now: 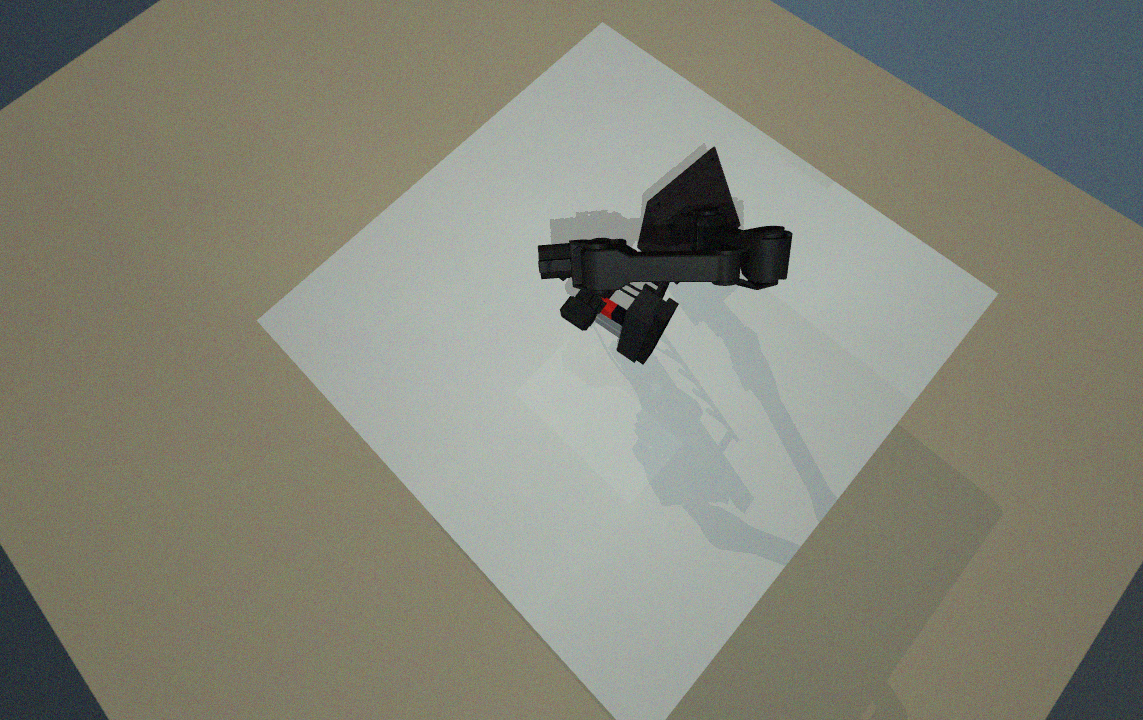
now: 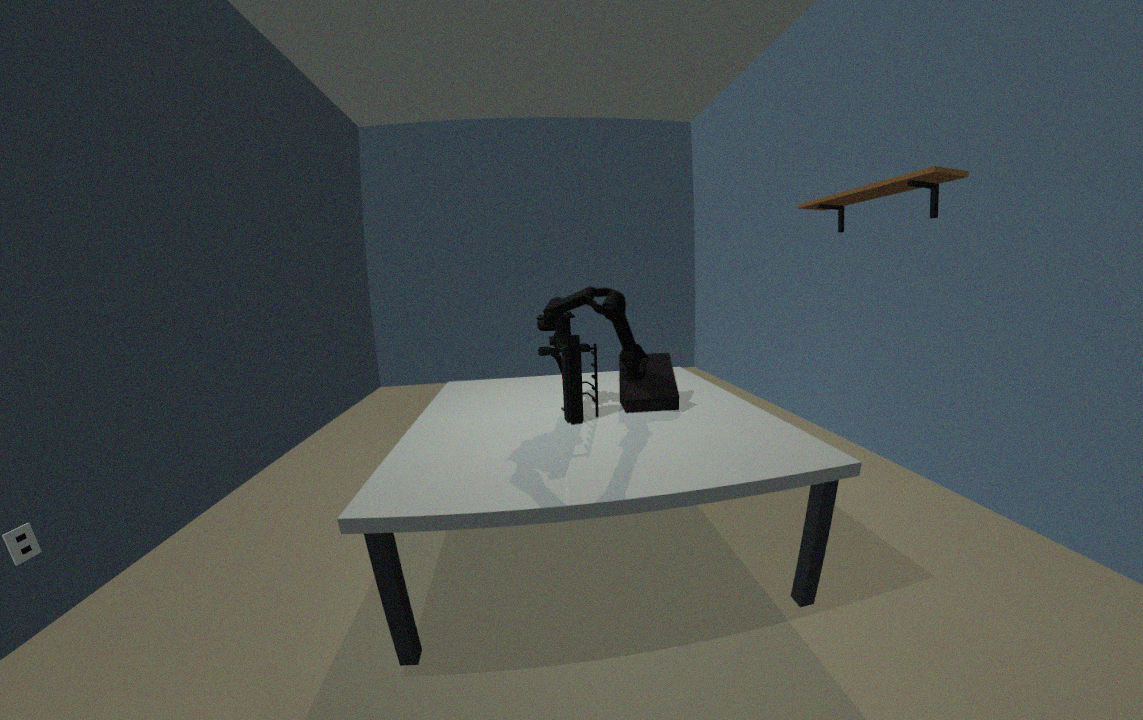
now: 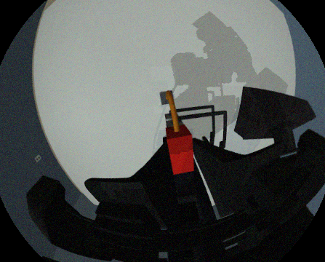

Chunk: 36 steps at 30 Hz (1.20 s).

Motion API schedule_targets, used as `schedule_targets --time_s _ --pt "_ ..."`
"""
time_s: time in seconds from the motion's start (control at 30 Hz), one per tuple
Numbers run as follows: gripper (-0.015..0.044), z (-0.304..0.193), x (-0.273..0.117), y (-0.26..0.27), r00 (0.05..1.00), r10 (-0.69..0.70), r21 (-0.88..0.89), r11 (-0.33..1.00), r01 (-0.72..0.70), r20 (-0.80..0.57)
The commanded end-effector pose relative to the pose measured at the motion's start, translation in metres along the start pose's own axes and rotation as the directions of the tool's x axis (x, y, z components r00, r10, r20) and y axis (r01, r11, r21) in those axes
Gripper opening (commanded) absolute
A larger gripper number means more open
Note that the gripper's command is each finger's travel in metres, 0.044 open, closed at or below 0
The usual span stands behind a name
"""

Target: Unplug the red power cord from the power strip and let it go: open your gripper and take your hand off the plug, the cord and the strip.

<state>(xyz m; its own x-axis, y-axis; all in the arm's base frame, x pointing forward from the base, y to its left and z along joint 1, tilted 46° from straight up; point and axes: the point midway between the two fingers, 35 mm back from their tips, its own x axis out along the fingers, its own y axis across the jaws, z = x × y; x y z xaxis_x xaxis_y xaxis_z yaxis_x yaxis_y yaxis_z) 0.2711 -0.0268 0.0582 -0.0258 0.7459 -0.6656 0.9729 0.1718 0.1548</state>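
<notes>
The red plug (image 3: 181,156) (image 1: 608,307) sits in the middle of the wrist view, with a short orange cord piece (image 3: 173,114) running from its far end toward a small grey block (image 3: 163,98). My gripper (image 3: 179,144) is shut on the red plug, one black finger on each side. The black power strip (image 2: 572,389) (image 1: 647,326) stands upright on the table, close to the gripper. In the wrist view the plug's near end meets dark parts. Whether its prongs are in a socket is hidden.
A thin black wire frame (image 2: 596,385) (image 3: 214,124) stands beside the strip. The arm's dark base block (image 2: 649,394) (image 1: 691,197) is on the white table (image 2: 468,474) (image 1: 432,340). A wooden shelf (image 2: 884,189) is on the right wall, and a wall outlet (image 2: 21,543) on the left.
</notes>
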Motion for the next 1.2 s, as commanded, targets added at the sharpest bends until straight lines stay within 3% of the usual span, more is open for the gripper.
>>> schedule_targets --time_s 0.0,0.53,0.73,1.17 --pt "0.0 0.029 -0.008 0.001 0.998 0.006 -0.006 1.0 -0.006 0.063" --pt "0.0 0.054 -0.013 -0.002 0.998 0.006 -0.005 1.0 -0.006 0.062" --pt "0.0157 0.041 -0.007 0.001 0.998 -0.003 -0.024 1.0 0.004 0.06" --pt "0.016 0.041 -0.016 0.001 0.998 0.007 -0.004 1.0 -0.007 0.059"
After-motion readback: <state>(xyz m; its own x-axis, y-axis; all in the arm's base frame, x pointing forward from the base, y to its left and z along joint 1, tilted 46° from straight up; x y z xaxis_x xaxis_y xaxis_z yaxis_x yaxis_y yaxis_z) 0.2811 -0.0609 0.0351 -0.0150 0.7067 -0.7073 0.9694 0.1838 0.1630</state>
